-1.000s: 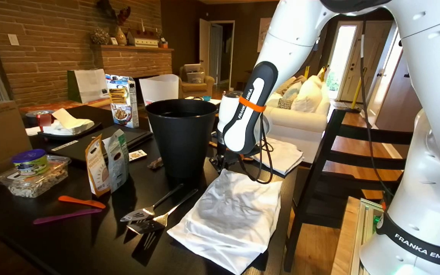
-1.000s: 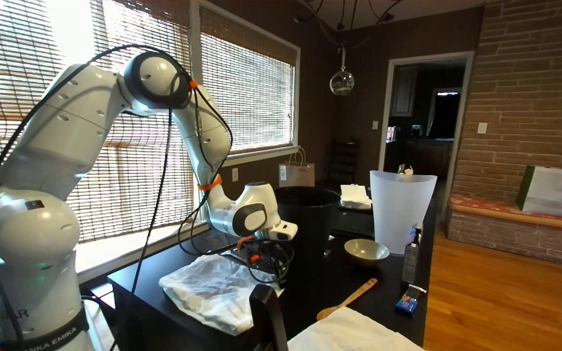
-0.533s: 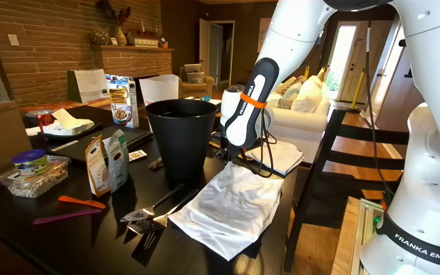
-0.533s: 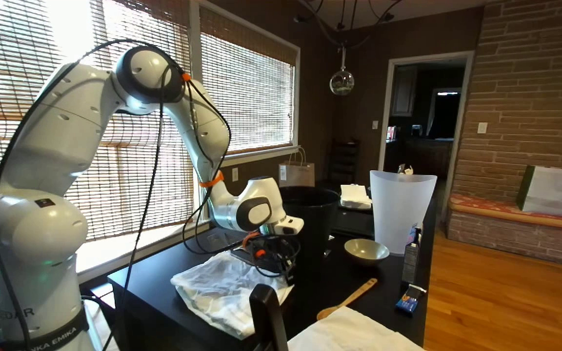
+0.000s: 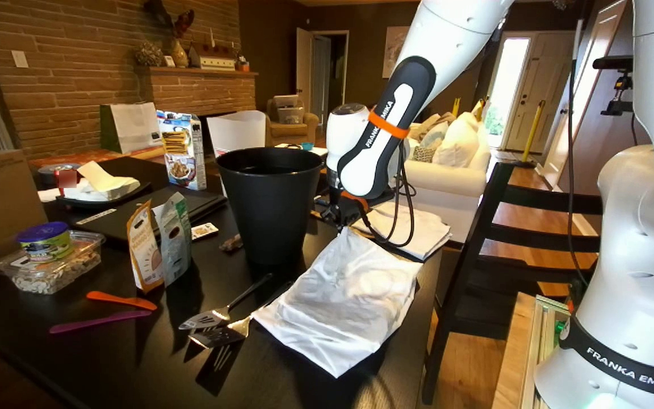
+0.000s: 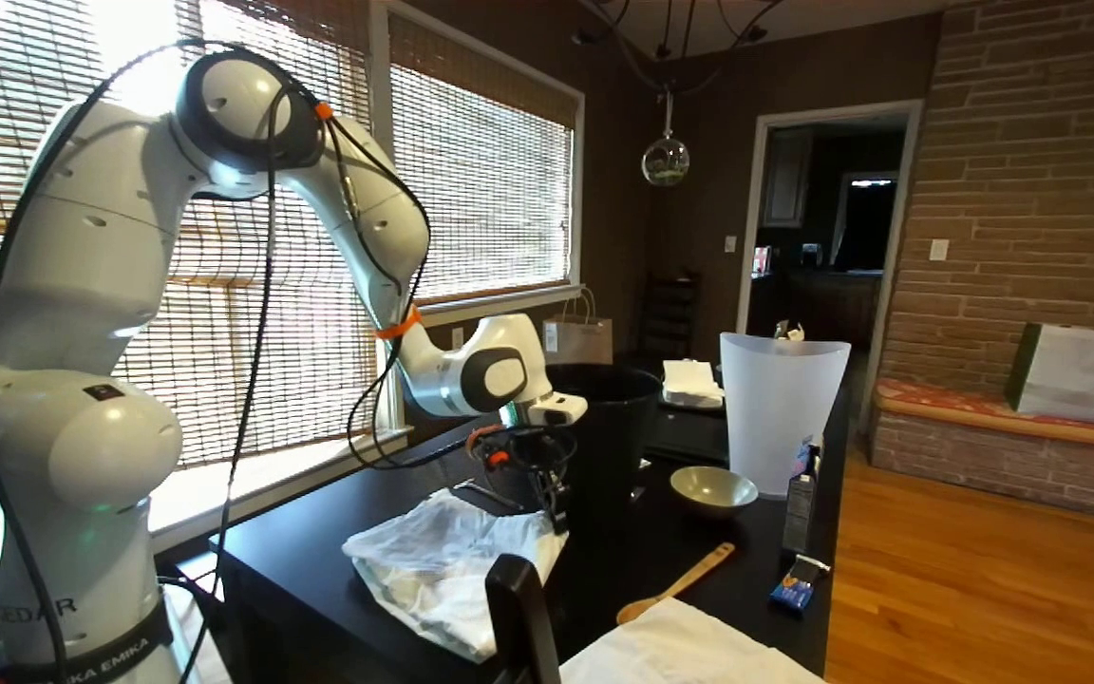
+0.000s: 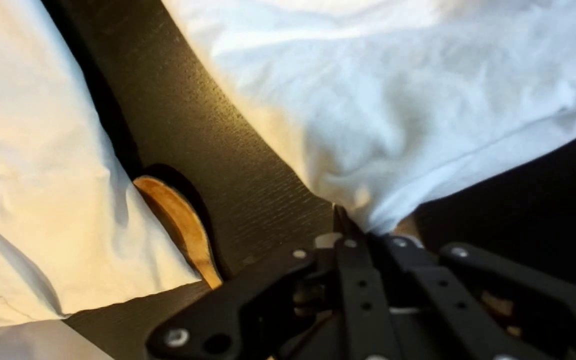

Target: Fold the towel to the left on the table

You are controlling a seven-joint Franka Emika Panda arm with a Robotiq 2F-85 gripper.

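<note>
The white wrinkled towel (image 5: 341, 301) lies on the dark table (image 5: 134, 363), and it also shows in an exterior view (image 6: 452, 560) and the wrist view (image 7: 393, 100). My gripper (image 7: 363, 227) is shut on a corner of the towel, which bunches to a point between the fingertips. In both exterior views the gripper (image 5: 341, 223) (image 6: 556, 518) is at the towel's corner beside the black bin (image 5: 270, 210), with that corner raised a little. The rest of the towel appears to rest on the table. The pinched tip is hidden between the fingers.
Another folded white cloth (image 5: 409, 227) lies close by, with a wooden spoon (image 7: 188, 225) at its edge. Two metal spatulas (image 5: 230, 326) lie beside the towel. A dark chair (image 5: 503, 244) stands at the table's edge. A bowl (image 6: 713, 489) sits past the bin.
My gripper has risen and moved toward the other folded cloth, pulling the towel's corner with it. The whole towel has slid a little the same way and its held end is stretched out.
</note>
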